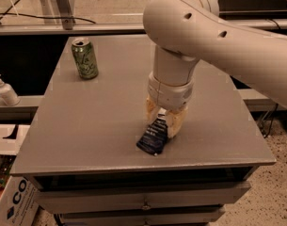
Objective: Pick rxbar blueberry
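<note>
Counter: a grey flat-topped counter (86,126) with drawers under its front edge.
Bar, place: the rxbar blueberry (151,138), a small flat rectangular wrapper in dark navy blue, sits close to the front edge, right of the middle. Its near end is on the counter top and its far end runs up between the fingers.
Bar, look: it lies skewed to the front edge. It carries lines of small white text, too small to read.
Bar, handling: probably light, thin and somewhat bendy, with a slick wrapper. It is likely to droop or slip if held only by one end. The best hold is across the narrow width, nearer the middle.
Gripper: the white arm's two-finger gripper (163,123), with tan fingers, points straight down over the bar's far end. The fingers are drawn in on that end, one on each side, and seem to pinch it.
Can: an upright green soda can (84,58) stands towards the far left corner, well apart from the bar.
</note>
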